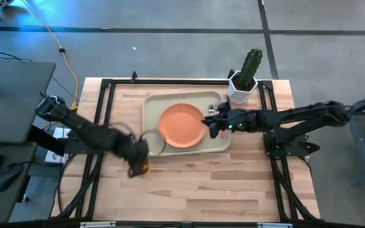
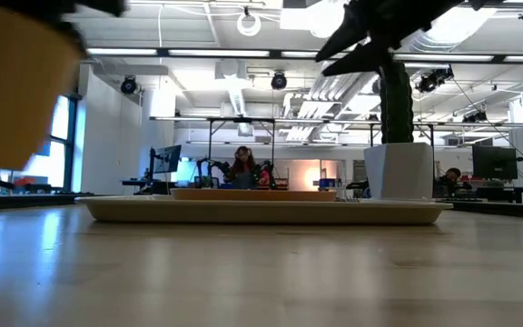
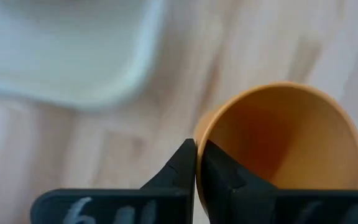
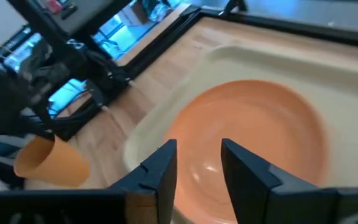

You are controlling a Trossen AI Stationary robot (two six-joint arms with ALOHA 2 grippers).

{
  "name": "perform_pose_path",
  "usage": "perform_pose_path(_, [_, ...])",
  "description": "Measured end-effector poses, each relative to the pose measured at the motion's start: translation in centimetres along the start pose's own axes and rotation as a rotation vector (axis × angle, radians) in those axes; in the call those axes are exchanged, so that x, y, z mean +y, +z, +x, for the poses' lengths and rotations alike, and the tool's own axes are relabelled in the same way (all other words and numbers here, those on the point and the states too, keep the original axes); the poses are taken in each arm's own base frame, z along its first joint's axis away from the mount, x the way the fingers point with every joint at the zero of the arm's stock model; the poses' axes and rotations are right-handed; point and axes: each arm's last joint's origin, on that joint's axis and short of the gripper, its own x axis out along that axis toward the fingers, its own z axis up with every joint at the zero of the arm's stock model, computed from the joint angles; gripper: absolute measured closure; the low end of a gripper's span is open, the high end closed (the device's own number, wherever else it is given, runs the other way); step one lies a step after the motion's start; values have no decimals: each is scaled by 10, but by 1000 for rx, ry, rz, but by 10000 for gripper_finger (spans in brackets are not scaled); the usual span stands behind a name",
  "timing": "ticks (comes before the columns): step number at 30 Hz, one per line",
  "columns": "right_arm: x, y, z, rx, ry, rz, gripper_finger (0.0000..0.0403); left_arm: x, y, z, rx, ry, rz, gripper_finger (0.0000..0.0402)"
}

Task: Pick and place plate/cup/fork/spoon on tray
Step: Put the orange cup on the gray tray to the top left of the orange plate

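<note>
Cup point(image 3: 284, 140) sits pinched by its rim in the left hand point(image 3: 196, 163), whose fingers are closed tight on the wall; in the high view the cup point(image 1: 142, 168) is off the tray point(image 1: 152, 104), just beside its near left corner, over the table point(image 1: 189, 190). Plate point(image 1: 182, 125) lies on the tray. Right hand point(image 4: 199, 165) hangs over the plate's right side with its fingers apart, gripping nothing. Cactus pot point(image 1: 242, 88) stands at the tray's far right corner.
</note>
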Motion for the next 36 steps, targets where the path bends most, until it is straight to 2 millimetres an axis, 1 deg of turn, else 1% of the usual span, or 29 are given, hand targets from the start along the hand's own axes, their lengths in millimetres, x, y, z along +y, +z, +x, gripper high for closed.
perform_pose_path(5, [-15, 14, -28, -3, -49, -89, 290, 42, 46, -17, -107, 40, -106, 398])
perform_pose_path(9, [-22, 19, -35, -28, -109, -214, 290, 77, 70, -22, -147, 92, -240, 399])
perform_pose_path(11, [-23, 21, -34, -48, -139, -270, 290, 94, 77, -26, -163, 123, -273, 399])
perform_pose_path(15, [-29, 30, -31, -86, -166, -345, 290, 127, 89, -35, -220, 178, -262, 399])
perform_pose_path(17, [-32, 35, -29, -114, -179, -350, 290, 146, 94, -39, -246, 206, -262, 399])
perform_pose_path(20, [-37, 48, -27, -200, -188, -291, 290, 175, 97, -42, -251, 253, -268, 400])
perform_pose_path(24, [-47, 64, -25, -289, -215, -271, 290, 210, 103, -32, -218, 266, -282, 400])
perform_pose_path(27, [-56, 74, -24, -331, -238, -276, 290, 228, 109, -19, -162, 282, -250, 400])
perform_pose_path(29, [-62, 79, -24, -346, -240, -249, 290, 237, 113, -12, -118, 291, -216, 400])
perform_pose_path(31, [-71, 81, -24, -331, -253, -197, 290, 243, 118, -8, -108, 295, -193, 399])
perform_pose_path(36, [-88, 80, -22, -252, -319, -143, 290, 252, 120, 4, -58, 295, -141, 397])
